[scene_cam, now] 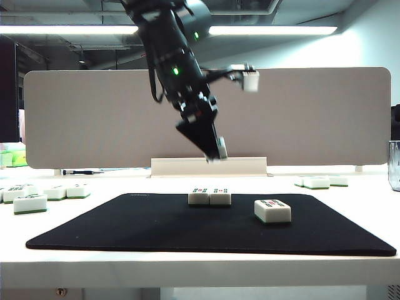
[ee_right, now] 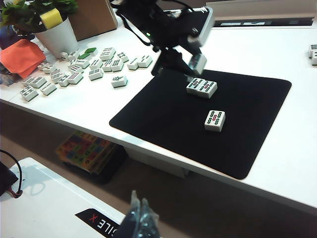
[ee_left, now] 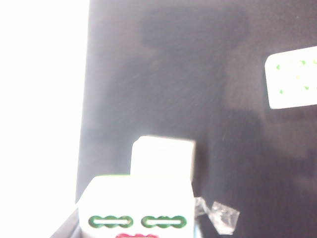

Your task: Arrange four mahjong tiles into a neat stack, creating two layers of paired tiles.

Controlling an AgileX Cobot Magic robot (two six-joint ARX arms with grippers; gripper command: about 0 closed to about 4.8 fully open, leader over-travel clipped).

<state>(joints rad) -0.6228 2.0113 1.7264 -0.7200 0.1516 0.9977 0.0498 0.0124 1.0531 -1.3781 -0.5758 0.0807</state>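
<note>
Two mahjong tiles (scene_cam: 209,197) lie side by side as a pair at the back of the black mat (scene_cam: 125,231); the right wrist view shows the pair (ee_right: 201,87) too. A third tile (scene_cam: 272,210) lies alone to their right, nearer the front (ee_right: 215,120). My left gripper (scene_cam: 219,149) hangs in the air above and just behind the pair, shut on a fourth tile (ee_left: 136,213) whose face shows green bars and a red mark. One tile (ee_left: 292,77) on the mat shows at the edge of the left wrist view. My right gripper (ee_right: 140,218) stays raised, off the table's front, fingers together with nothing between them.
Several loose tiles (scene_cam: 37,197) lie on the white table left of the mat, and a few more (scene_cam: 322,182) at the back right. A beige partition (scene_cam: 312,112) closes the back. A potted plant (ee_right: 59,34), an orange cloth (ee_right: 20,54) and a box (ee_right: 94,17) stand beyond the loose tiles.
</note>
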